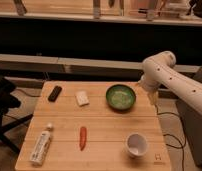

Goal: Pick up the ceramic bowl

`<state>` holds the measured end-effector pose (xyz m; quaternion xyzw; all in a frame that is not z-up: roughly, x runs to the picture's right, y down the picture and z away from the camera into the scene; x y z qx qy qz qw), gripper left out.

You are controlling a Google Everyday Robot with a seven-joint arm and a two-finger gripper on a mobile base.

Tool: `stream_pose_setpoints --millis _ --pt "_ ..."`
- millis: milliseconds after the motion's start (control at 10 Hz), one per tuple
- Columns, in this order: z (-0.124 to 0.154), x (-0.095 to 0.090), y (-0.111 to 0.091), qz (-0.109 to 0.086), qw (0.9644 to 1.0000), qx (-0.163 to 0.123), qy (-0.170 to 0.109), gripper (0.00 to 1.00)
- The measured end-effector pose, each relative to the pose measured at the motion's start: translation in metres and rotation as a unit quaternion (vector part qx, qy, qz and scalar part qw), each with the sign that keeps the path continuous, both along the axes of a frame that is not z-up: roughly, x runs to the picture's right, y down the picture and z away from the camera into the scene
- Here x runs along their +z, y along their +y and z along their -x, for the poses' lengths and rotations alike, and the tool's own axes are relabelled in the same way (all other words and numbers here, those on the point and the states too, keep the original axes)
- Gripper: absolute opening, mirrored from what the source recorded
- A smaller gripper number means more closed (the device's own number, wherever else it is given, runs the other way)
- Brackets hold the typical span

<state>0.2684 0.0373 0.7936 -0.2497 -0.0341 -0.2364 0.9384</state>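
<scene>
The ceramic bowl (120, 96) is round, shallow and green with a dark rim. It rests on the wooden table (104, 135) at the back right. My white arm (166, 75) reaches in from the right. Its gripper (153, 96) hangs just beyond the bowl's right rim, near the table's right edge, open and holding nothing. It stands apart from the bowl.
A white cup (137, 145) stands at the front right. A red chili (82, 137) lies mid-table, a white bottle (41, 147) at the front left, a pale block (82, 98) and a black object (55, 93) at the back left. A dark chair (1, 107) stands left of the table.
</scene>
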Motion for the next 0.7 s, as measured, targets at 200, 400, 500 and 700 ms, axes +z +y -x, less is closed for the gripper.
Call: stream_pose_setpoints --millis 200,400,500,700 --pt "0.001 0.006 0.000 0.001 0.9999 -0.011 -0.010 0.80" --pt "0.001 0.015 0.002 0.002 0.9996 -0.020 -0.020 0.80" --pt "0.002 0.018 0.003 0.003 0.9994 -0.024 -0.024 0.80" --pt "0.002 0.026 0.005 0.004 0.9988 -0.033 -0.034 0.80"
